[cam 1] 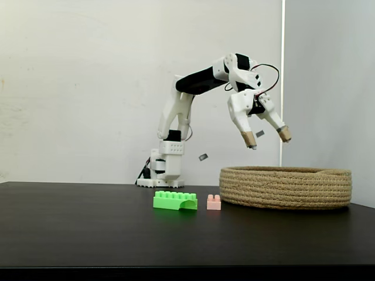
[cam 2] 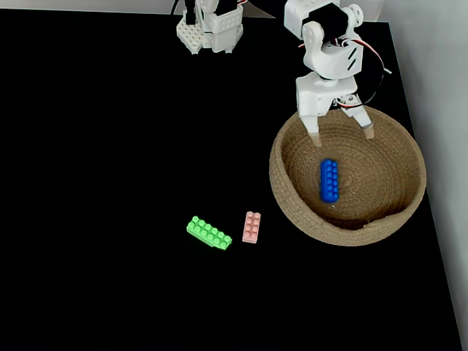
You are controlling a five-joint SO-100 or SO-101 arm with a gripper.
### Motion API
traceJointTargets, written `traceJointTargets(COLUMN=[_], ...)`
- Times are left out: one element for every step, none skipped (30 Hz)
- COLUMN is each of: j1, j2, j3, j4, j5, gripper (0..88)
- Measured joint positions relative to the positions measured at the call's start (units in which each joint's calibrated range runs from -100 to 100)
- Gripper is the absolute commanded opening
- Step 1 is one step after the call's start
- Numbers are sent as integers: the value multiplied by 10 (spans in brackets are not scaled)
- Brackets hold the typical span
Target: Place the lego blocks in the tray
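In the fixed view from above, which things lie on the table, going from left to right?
Green block → pink block → rope basket, with the blue block lying inside it.

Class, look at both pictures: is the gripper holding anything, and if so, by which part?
Nothing is held. The gripper hangs open and empty above the tray; the blue block lies loose inside the tray.
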Motion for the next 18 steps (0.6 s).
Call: traceJointTargets(j1=[0, 2, 7, 13, 21, 33, 47, 64, 82, 103, 125, 147, 170, 192, 213, 230, 243, 257], j2=[0, 0, 0, 0, 0, 0, -4, -9, -16, -22, -27, -30, -30, -30, -30, -30, -30, -30], j3=[0, 0, 0, 0, 0, 0, 0, 3, 9, 16, 19, 21, 23, 24, 25, 25, 25, 25], j4=[4, 6, 9, 10, 10, 10, 10, 10, 10, 10, 10, 10, 9, 5, -2, -10, -18, -28], j5=[0, 0, 0, 0, 0, 0, 1, 2, 5, 8, 13, 18, 23, 29, 34, 41, 46, 52], gripper=[345, 338, 335, 329, 321, 315, 307, 301, 294, 287, 281, 274, 268, 263, 256, 253, 252, 251])
